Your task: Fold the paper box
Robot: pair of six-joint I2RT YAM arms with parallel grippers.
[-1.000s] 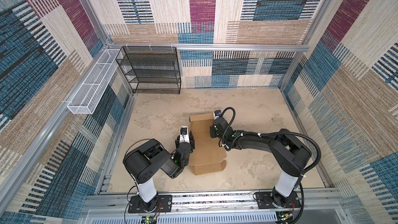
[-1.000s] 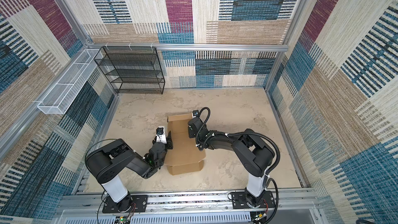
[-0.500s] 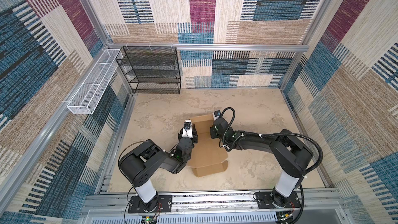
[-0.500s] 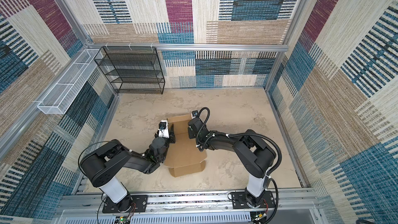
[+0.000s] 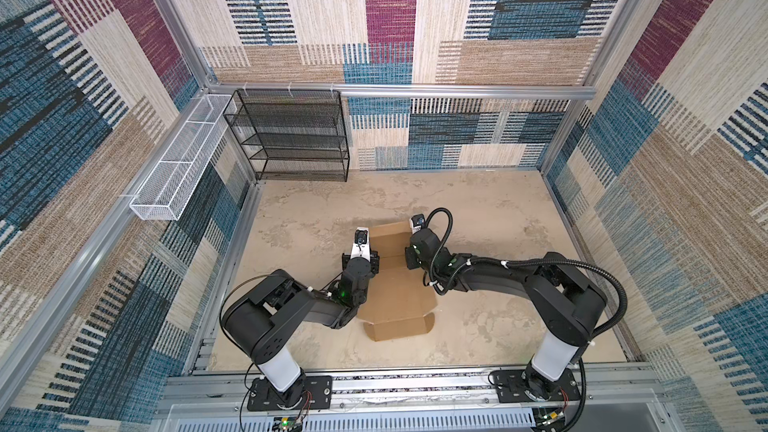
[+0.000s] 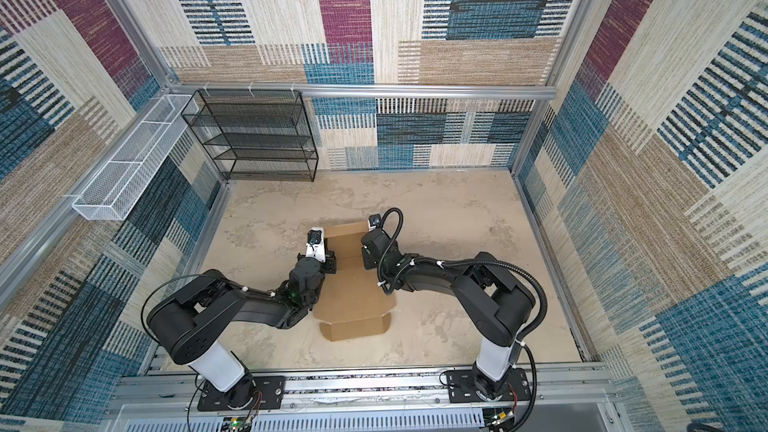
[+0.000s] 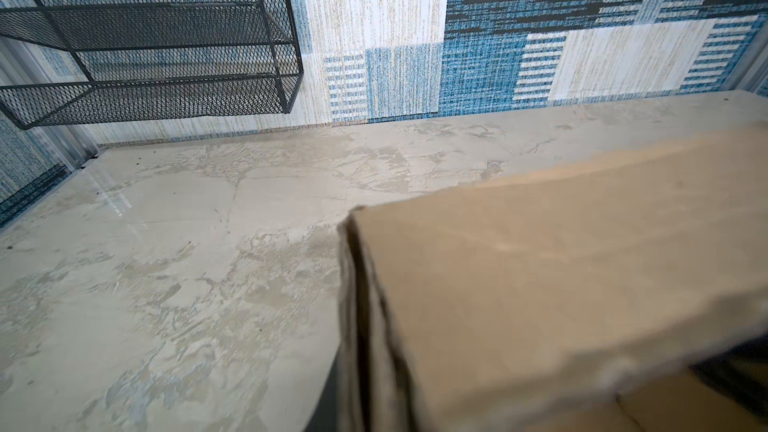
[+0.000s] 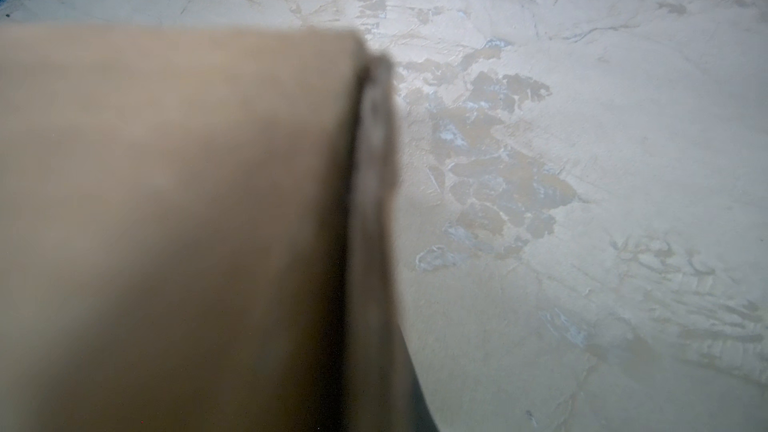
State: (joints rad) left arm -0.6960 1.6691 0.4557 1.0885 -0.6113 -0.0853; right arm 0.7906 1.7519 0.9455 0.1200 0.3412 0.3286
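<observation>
Box (image 5: pixel 395 297) sits mid counter (image 5: pixel 498 222), maybe halfway folded: left pincer (image 5: pixel 365 261) and right pincer (image 5: pixel 411 257) both clenched, seemingly on its raised side walls (image 7: pixel 540 284), near flaps (image 5: pixel 399 328) not up yet.

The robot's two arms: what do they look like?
The left arm and right arm are matte black with chunky rounded joints, each on a white cylindrical post bolted to a black plate. The right trails a looping ribbed black hose; the left shows a small green light.
</observation>
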